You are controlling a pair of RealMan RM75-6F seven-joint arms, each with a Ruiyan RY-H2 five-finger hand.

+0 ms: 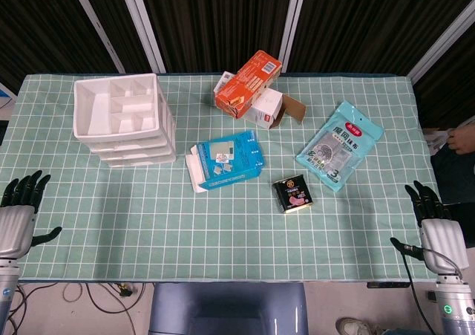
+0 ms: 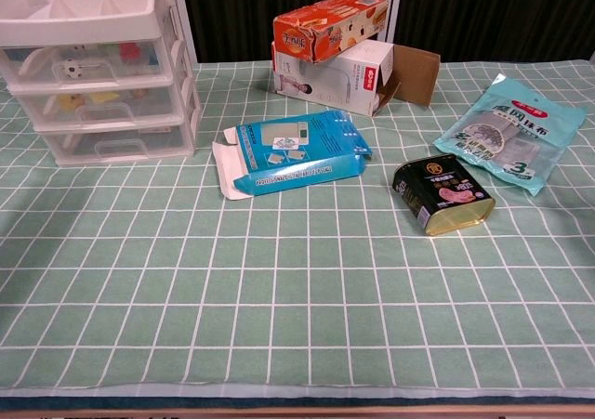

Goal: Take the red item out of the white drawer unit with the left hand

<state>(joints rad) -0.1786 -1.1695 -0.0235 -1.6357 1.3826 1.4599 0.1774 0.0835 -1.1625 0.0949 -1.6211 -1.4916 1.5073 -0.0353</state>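
The white drawer unit (image 1: 126, 119) stands at the back left of the table, with open tray compartments on top. In the chest view its three translucent drawers (image 2: 98, 94) are all pushed in. Small coloured things show faintly through the drawer fronts, with reddish specks in the upper two drawers; I cannot make out which is the red item. My left hand (image 1: 18, 205) hovers at the table's front left edge, fingers spread and empty, far from the unit. My right hand (image 1: 434, 220) hovers at the front right edge, fingers apart, holding nothing. Neither hand shows in the chest view.
An orange box (image 1: 247, 82) lies on an opened white box (image 1: 271, 108) at the back centre. A blue carton (image 1: 226, 159) lies mid-table, a black tin (image 1: 293, 194) to its right, and a teal pouch (image 1: 340, 145) further right. The green checked cloth (image 1: 148, 223) covers the table.
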